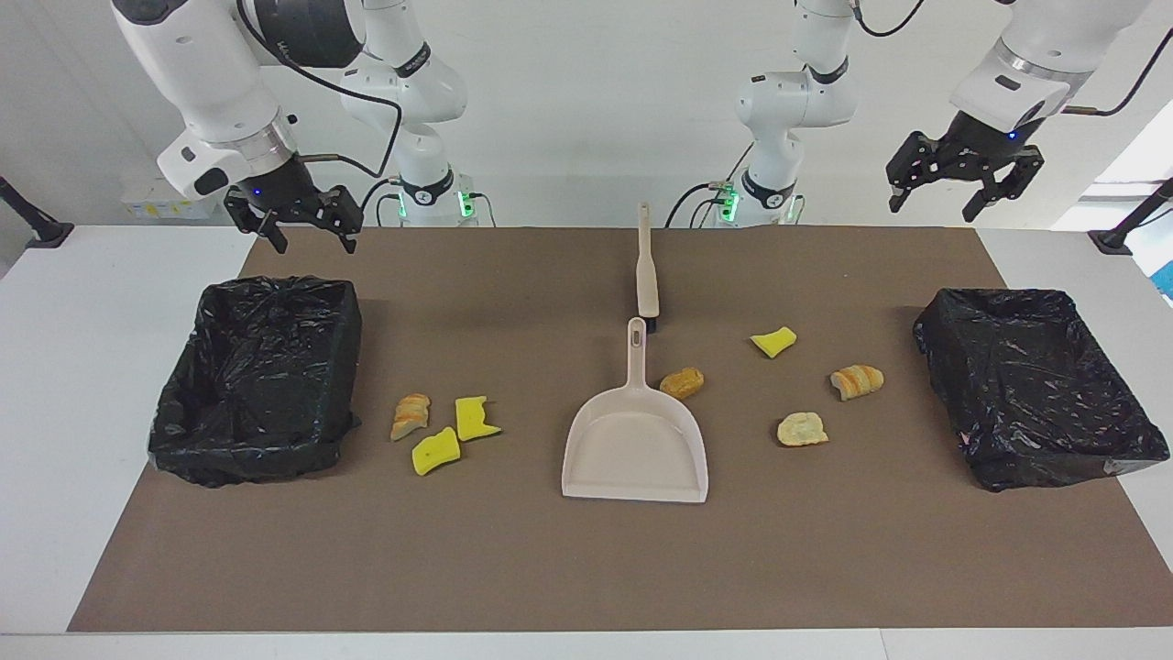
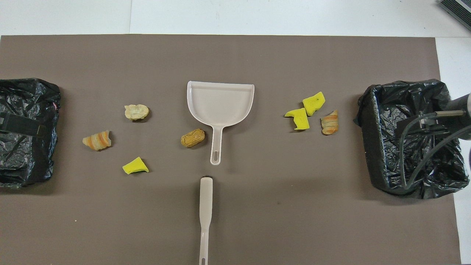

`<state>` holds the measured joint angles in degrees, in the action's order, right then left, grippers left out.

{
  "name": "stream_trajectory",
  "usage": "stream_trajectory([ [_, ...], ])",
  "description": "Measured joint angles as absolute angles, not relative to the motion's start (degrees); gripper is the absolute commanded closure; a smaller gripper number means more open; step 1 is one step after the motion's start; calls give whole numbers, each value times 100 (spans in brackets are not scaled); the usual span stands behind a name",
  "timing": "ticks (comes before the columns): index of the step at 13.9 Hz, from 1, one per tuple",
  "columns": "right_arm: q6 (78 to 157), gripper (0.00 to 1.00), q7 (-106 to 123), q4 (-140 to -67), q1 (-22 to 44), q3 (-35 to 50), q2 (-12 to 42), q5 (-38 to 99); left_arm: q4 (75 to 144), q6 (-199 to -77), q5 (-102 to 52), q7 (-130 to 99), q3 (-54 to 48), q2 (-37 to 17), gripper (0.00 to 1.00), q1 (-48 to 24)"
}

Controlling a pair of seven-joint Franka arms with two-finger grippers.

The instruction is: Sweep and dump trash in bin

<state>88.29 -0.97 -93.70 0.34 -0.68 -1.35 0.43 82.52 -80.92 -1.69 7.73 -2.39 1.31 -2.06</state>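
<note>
A brown mat [image 1: 586,568] covers most of the white counter [image 1: 55,412]. A beige dustpan [image 1: 636,446] lies at the middle of the mat, its handle pointing toward the robots. A beige-handled brush [image 1: 647,270] lies in line with that handle, nearer to the robots, its dark head just short of the handle's tip.

The trash lies in two loose groups on the mat. Toward the right arm's end, three scraps sit close together beside a black-lined bin [image 1: 259,380]: a striped bread piece [image 1: 410,416] and two yellow sponge chunks [image 1: 477,418] [image 1: 435,451], the two chunks touching or nearly so. Toward the left arm's end, four scraps are spread between the dustpan and a second black-lined bin [image 1: 1038,385]: a brown bread piece [image 1: 682,382] just beside the dustpan handle, a green-backed yellow sponge chunk [image 1: 774,341], an orange-striped bread piece [image 1: 857,381] and a pale bread piece [image 1: 802,429]. None of the scraps lies in the dustpan or in either bin.

The right tool [image 1: 301,229] hangs in the air above the bin at its end, its fingers spread and holding nothing. The left tool [image 1: 964,188] hangs higher, above the counter near the second bin, its fingers also spread and empty. Both arms wait, apart from the brush and the dustpan.
</note>
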Motion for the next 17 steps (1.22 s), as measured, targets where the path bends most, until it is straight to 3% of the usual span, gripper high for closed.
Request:
stream_trajectory([
  [17,8829,0,-97,-9370,34,-68,-135,43,8242,-8153,-169,775,-317,134,0,-208],
])
